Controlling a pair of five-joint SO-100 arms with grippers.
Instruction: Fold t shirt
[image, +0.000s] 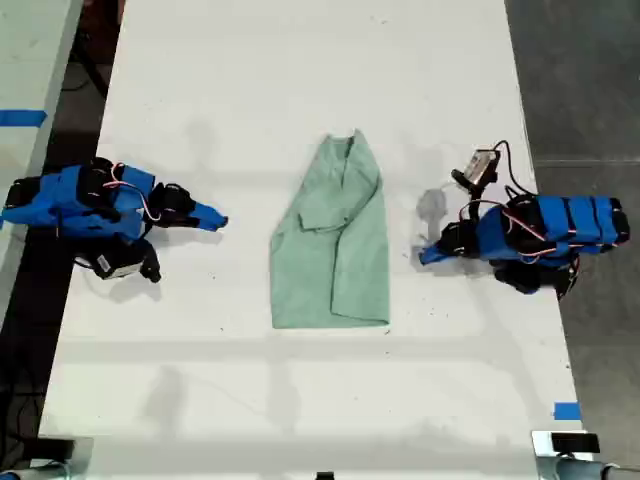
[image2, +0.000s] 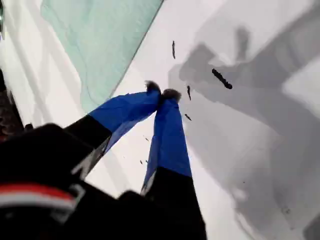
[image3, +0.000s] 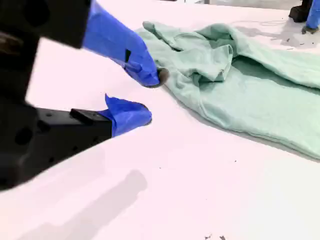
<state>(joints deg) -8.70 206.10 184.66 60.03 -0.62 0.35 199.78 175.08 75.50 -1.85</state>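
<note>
The pale mint-green t shirt (image: 335, 250) lies flat, folded lengthwise, at the middle of the white table (image: 300, 80), narrow at its far end and wider toward the near edge. A sleeve is folded over its middle. My first gripper (image: 428, 256) rests on the table to the exterior view's right of the shirt. It is shut with nothing in it (image2: 162, 93), and the t shirt (image2: 100, 40) lies a short way off. My second gripper (image: 205, 217) is to the exterior view's left. It stands open and empty (image3: 150, 97), just short of the t shirt (image3: 240, 85).
Small black marks (image2: 221, 79) dot the table near my first gripper. Blue tape (image: 566, 410) marks the table's near corner at the exterior view's right. A second table with blue tape (image: 20, 117) stands off the exterior view's left. Dark floor lies to that view's right.
</note>
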